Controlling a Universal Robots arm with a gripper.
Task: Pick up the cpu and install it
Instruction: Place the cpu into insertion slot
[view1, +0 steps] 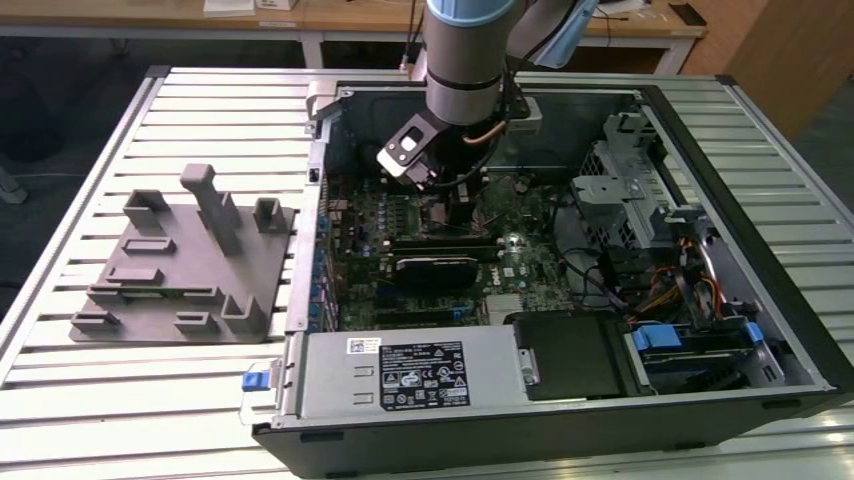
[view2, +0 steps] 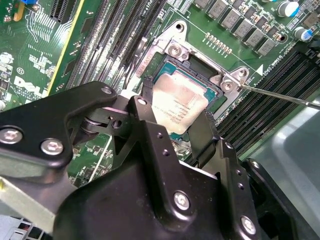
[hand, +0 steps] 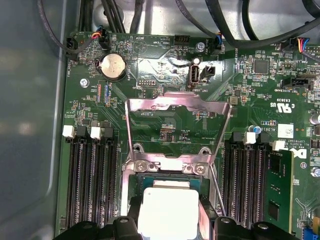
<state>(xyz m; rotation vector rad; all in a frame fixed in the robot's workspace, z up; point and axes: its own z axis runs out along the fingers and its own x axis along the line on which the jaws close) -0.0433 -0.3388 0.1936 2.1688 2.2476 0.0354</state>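
In the exterior view, a grey plastic fixture (view1: 180, 265) with upright posts stood on the slatted metal worktop (view1: 80, 400), towards that view's left. Just beside it lay an open computer case (view1: 561, 440), with the power supply (view1: 400, 375) along its near edge and the green motherboard (view1: 521, 270) behind that. The arm (view1: 465, 60) reached down into the case, its hand (view1: 447, 190) low over the board. A metal drive cage (view1: 627, 160) sat towards the view's right.

In the first wrist view, a coin cell battery (hand: 113, 66) and empty memory slots (hand: 92, 185) showed on the board. The socket's metal load plate (hand: 177, 102) was swung open. A memory module (hand: 279, 185) sat in a further slot.

The cpu (hand: 167, 210) was at the socket (view2: 200, 67), its silvery top up. The hand (view2: 175, 117) was clamped on it, one black finger (view2: 142, 112) pressed to each of two opposite edges. Whether the chip was fully seated or just above the socket could not be told. The thin release lever (view2: 280, 95) stood out beside the socket.
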